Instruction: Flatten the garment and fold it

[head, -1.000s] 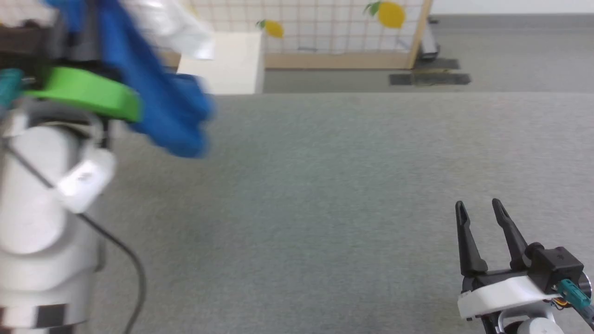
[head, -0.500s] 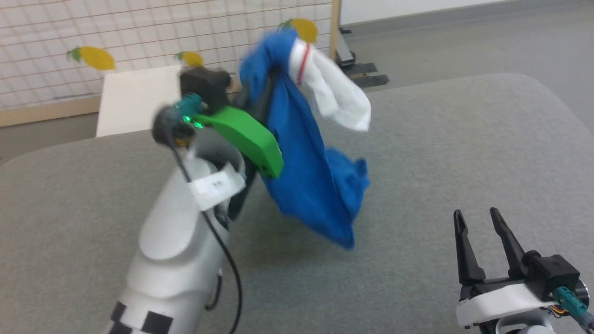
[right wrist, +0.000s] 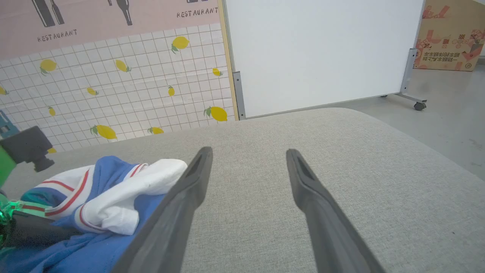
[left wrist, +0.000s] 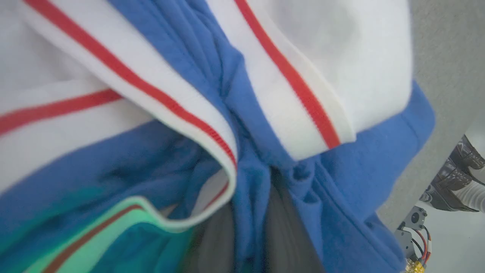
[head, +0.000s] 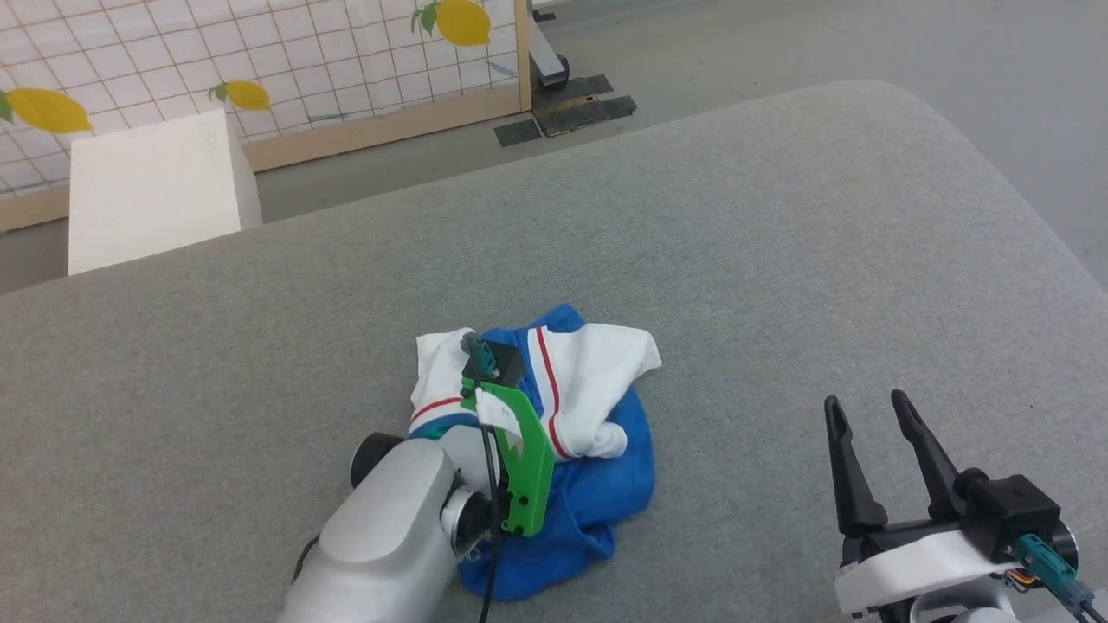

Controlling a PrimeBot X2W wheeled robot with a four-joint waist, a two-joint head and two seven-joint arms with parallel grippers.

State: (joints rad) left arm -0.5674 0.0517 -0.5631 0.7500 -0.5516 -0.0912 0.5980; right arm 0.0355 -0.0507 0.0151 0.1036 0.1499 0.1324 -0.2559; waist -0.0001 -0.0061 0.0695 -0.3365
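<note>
One garment (head: 593, 407) lies bunched in a heap on the grey padded surface (head: 779, 216). In the head view it sits toward 6 o'clock from the middle of the picture. Its blue body is crumpled underneath and spills out toward 5 o'clock. Both white sleeves are folded on top, their thin red stripes showing. One sleeve reaches out toward 2 o'clock and the other curls at 10 o'clock.

The left gripper (left wrist: 248, 227) is pressed down into the top of the heap. A green bracket (head: 528, 467) and a small dark camera block on its wrist cover the centre of the cloth. In the left wrist view a ridge of blue fabric runs up between its two dark fingers (left wrist: 212, 242), which are opening slightly around that fold. Striped sleeve edges cross just beyond them.

The right gripper (head: 866, 402) is at about 4 o'clock from the garment and well apart from it. It is poised over bare surface. Its fingers (right wrist: 189, 189) are spread wide and released, with nothing between them. In the right wrist view the heap sits at 9 o'clock of those fingers.

Past the far edge of the surface, a white box (head: 151, 190) stands at 10 o'clock from the garment. Behind it is a wood-framed lattice panel (head: 303, 61) printed with yellow lemons. The right wrist view also shows a white board on castors (right wrist: 322, 53) at 12 o'clock and a printed cardboard carton (right wrist: 447, 38) at 2 o'clock on the grey floor.
</note>
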